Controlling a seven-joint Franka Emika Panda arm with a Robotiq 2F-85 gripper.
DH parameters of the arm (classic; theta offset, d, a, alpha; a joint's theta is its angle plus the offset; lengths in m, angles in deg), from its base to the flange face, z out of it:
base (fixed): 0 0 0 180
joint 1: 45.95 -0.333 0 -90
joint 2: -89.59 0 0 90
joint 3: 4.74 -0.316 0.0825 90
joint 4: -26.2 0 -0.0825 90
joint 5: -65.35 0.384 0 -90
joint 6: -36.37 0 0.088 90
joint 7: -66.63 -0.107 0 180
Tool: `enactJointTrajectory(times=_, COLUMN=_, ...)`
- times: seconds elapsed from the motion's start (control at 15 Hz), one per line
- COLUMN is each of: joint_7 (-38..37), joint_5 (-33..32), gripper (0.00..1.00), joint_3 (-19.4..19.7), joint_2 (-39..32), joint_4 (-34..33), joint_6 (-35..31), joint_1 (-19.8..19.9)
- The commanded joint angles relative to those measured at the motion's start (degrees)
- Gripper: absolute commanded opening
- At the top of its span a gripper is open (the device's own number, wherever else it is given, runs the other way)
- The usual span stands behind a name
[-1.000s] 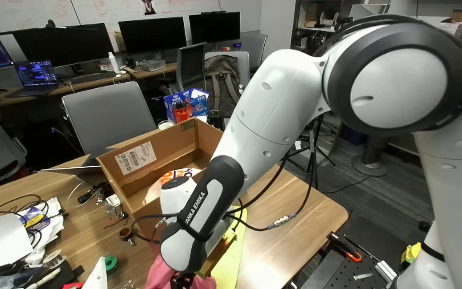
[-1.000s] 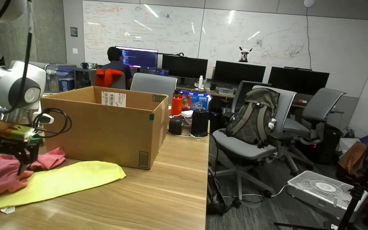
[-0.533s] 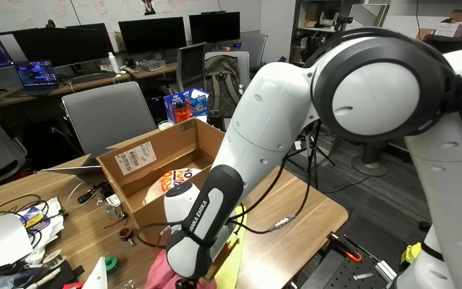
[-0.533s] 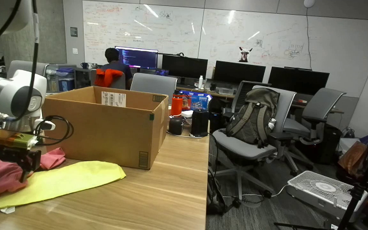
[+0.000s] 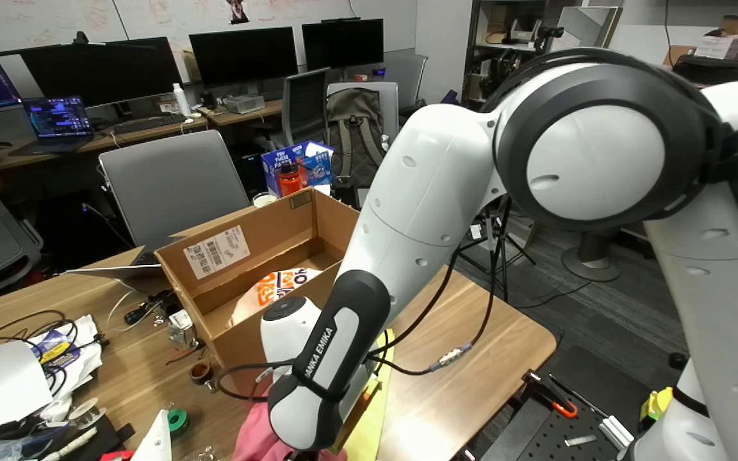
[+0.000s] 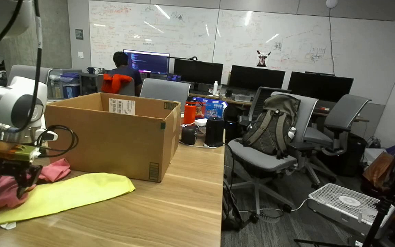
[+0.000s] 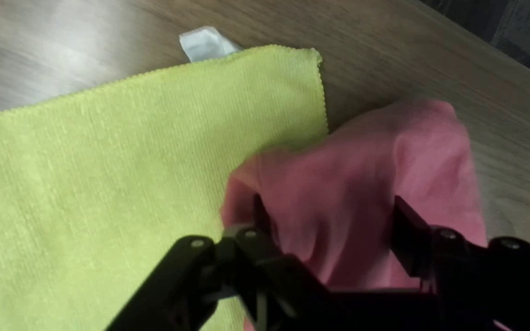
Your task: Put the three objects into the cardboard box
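task progress: one object confirmed placed, two outstanding

cardboard box (image 5: 273, 234): left of centre in an exterior view, standing on the desk (image 5: 455, 403), its lower right part hidden behind the arm (image 5: 420, 179). this is the destination.

snack bag (image 5: 266, 294): left of centre, inside the cardboard box, orange lettering visible. treat as placed.

third object: apparently the yellow cloth, lying flat on the desk outside the cardboard box. placement outstanding.

pink cloth (image 5: 254, 435): bottom edge, left of centre, outside the cardboard box; it lies bunched on the desk and over one end of the yellow cloth (image 5: 372, 419). placement outstanding.

fingers (image 7: 412, 243): lower middle to lower right of the wrist view, spread apart on either side of the pink cloth. contact with the fabric cannot be confirmed; no secured grip is shown. judged step: grasping.

remaining work, as judged: secure the pink cloth, lift it above the rim, release it inside. the yellow cloth appears to belong to the set and is still to be placed.
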Motion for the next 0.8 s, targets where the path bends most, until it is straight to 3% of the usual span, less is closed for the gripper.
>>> enactJointTrajectory(times=0.0, joint_7=-1.26, joint_5=-1.81, gripper=0.35, joint_3=1.47, joint_2=1.95, joint_4=0.67, joint_6=-0.66, joint_1=-1.41)
enactJointTrajectory(times=0.27, joint_7=-2.53, joint_5=-3.39, gripper=0.04, joint_3=2.59, joint_2=4.63, joint_4=0.88, joint_6=0.16, joint_1=-2.11)
enactJointTrajectory(times=0.33, joint_7=-2.99, joint_5=-3.80, gripper=0.00, joint_3=2.92, joint_2=5.72, joint_4=1.09, joint_6=0.14, joint_1=-2.33)
enactJointTrajectory(times=0.73, joint_7=-6.41, joint_5=-6.26, gripper=0.02, joint_3=5.01, joint_2=12.00, joint_4=1.10, joint_6=0.89, joint_1=-3.21)
